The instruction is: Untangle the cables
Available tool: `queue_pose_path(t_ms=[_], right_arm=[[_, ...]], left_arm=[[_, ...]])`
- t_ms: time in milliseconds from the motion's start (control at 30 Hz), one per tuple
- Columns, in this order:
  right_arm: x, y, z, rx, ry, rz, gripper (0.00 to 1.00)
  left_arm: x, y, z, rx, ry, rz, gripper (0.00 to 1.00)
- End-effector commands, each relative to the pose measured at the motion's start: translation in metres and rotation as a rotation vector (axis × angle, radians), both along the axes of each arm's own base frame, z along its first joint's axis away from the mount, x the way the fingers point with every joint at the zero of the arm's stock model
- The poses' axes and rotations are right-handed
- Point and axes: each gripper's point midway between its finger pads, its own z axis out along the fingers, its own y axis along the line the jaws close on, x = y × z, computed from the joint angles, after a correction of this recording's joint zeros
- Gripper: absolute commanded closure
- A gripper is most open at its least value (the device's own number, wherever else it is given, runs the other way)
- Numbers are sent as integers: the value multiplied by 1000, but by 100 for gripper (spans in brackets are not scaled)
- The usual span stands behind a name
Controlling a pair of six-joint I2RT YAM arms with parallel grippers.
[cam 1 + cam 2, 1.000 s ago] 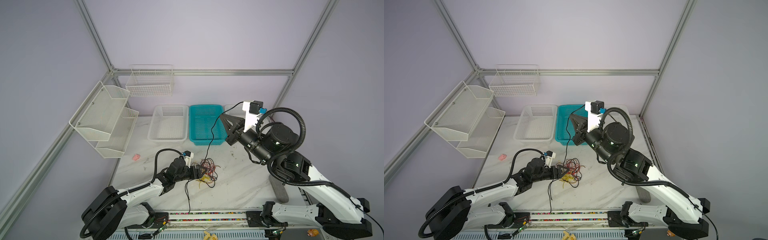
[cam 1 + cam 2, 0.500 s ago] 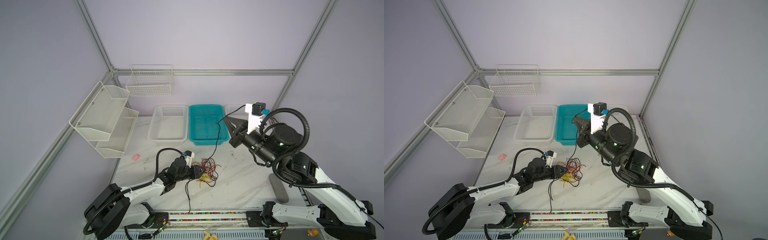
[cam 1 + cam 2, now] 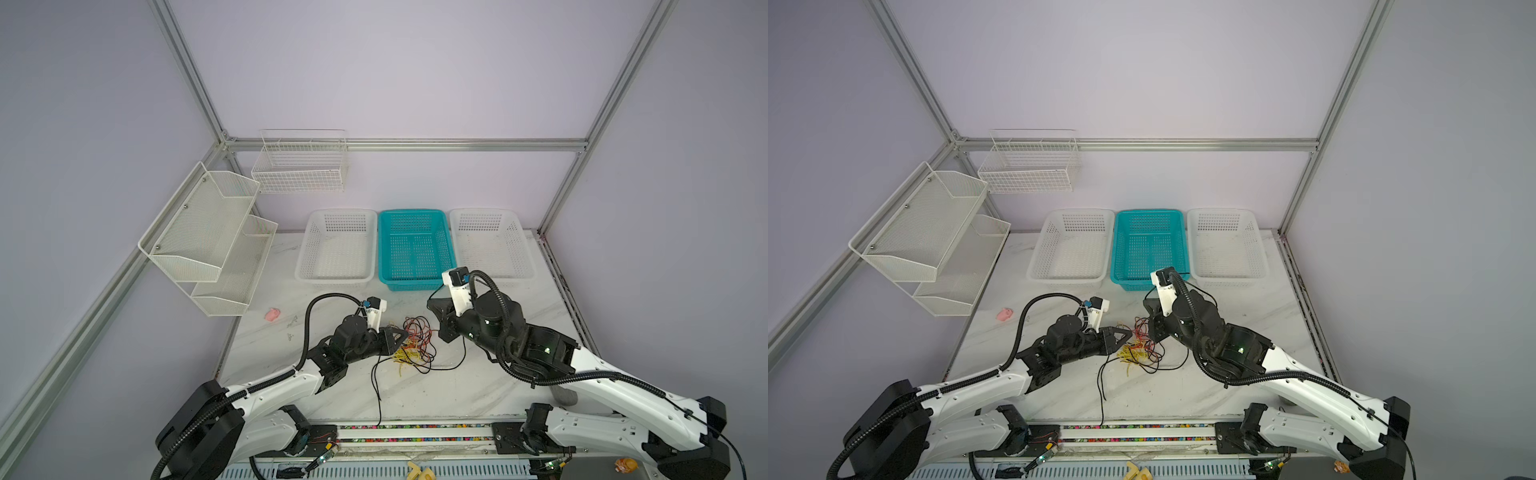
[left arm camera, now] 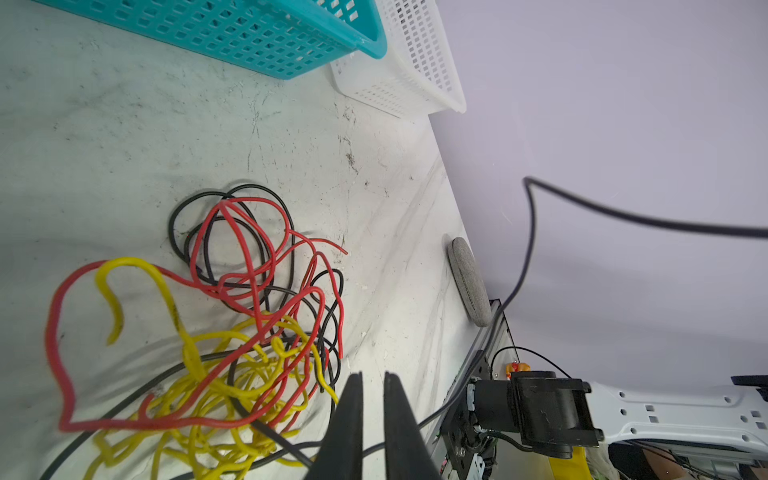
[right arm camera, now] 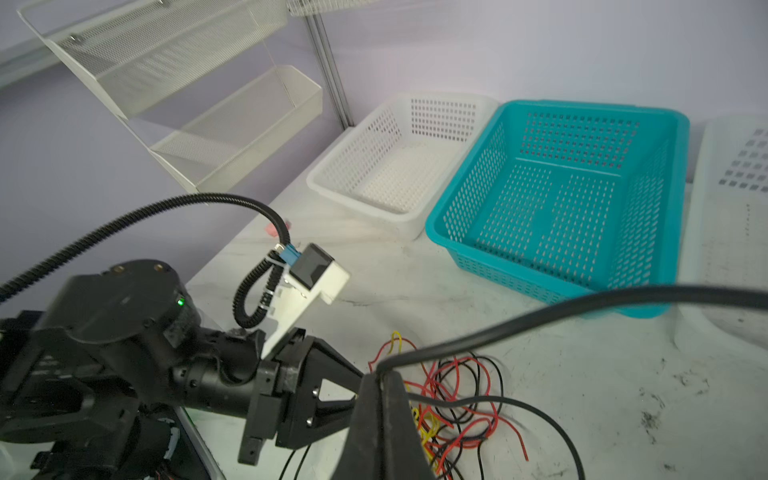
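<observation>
The cables [image 3: 417,345] [image 3: 1142,349] lie as a tangle of thin red, yellow and black wires mid-table. My left gripper [image 3: 405,333] [image 4: 372,376] rests at the tangle's left edge. Its jaws are closed to a narrow slit with nothing visible in it; a black wire crosses underneath the fingers. My right gripper [image 3: 433,306] [image 5: 380,374] hovers just behind and right of the tangle, shut on a black cable [image 5: 540,309]. That cable rises from the pinch, sags to the table and runs into the tangle. Another black wire [image 3: 376,390] trails to the front edge.
Two white baskets [image 3: 338,249] [image 3: 490,245] flank a teal basket [image 3: 415,249] at the back. A mesh shelf [image 3: 208,232] and wire basket [image 3: 301,166] hang on the left and back walls. A pink item [image 3: 272,314] lies left. A grey oval pad [image 4: 467,282] sits right.
My right arm has come down from high above the table to just beside the tangle, still pinching the black cable. My left jaws have closed from wide to a slit.
</observation>
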Motion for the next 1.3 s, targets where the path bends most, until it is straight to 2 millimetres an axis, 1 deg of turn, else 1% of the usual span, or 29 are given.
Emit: queue_pose_path(t_ms=[0, 67, 133, 167, 233, 300, 433, 533, 600, 733, 800, 833, 867, 900, 967, 1000, 1067, 1133, 1267], right_arm=[[-8, 4, -36, -21, 102, 22, 100], [-14, 10, -73, -70, 190, 53, 100], [-21, 15, -102, -104, 245, 90, 100], [-28, 20, -116, -103, 283, 124, 100], [-40, 27, -134, -85, 341, 182, 100], [-48, 28, -150, -72, 384, 209, 100], [-69, 38, -165, 2, 440, 301, 100], [-79, 43, -175, 23, 464, 333, 100], [-88, 51, -184, 29, 485, 373, 100], [-99, 62, -211, -33, 512, 383, 97], [-103, 69, -221, -51, 516, 384, 95], [-103, 74, -222, -54, 510, 381, 93], [-103, 75, -231, -78, 517, 371, 90], [-103, 78, -235, -90, 515, 366, 88], [-102, 83, -240, -100, 511, 356, 85], [-100, 85, -241, -100, 509, 348, 83], [-98, 89, -242, -92, 500, 337, 75], [-97, 92, -241, -83, 492, 332, 70], [-90, 92, -245, -96, 470, 288, 62]], left_arm=[[3, 6, 10, 7, -51, 25, 87], [4, 12, 5, 47, -42, 47, 87], [4, 16, 2, 75, -39, 56, 87], [5, 18, 1, 86, -38, 62, 87], [5, 21, 0, 99, -39, 73, 87], [5, 23, -1, 110, -39, 78, 86], [6, 27, -2, 131, -41, 88, 86], [6, 30, -3, 142, -39, 92, 86], [6, 30, -5, 148, -36, 92, 86], [7, 31, -7, 155, -33, 94, 86], [7, 32, -8, 157, -32, 94, 86], [7, 32, -8, 158, -31, 95, 85], [7, 32, -7, 157, -34, 95, 85], [7, 33, -7, 158, -33, 97, 86], [7, 33, -6, 159, -36, 96, 85], [7, 34, -6, 159, -35, 98, 85], [7, 35, -6, 163, -37, 97, 84], [6, 36, -7, 166, -35, 97, 84], [4, 38, -9, 172, -34, 99, 84]])
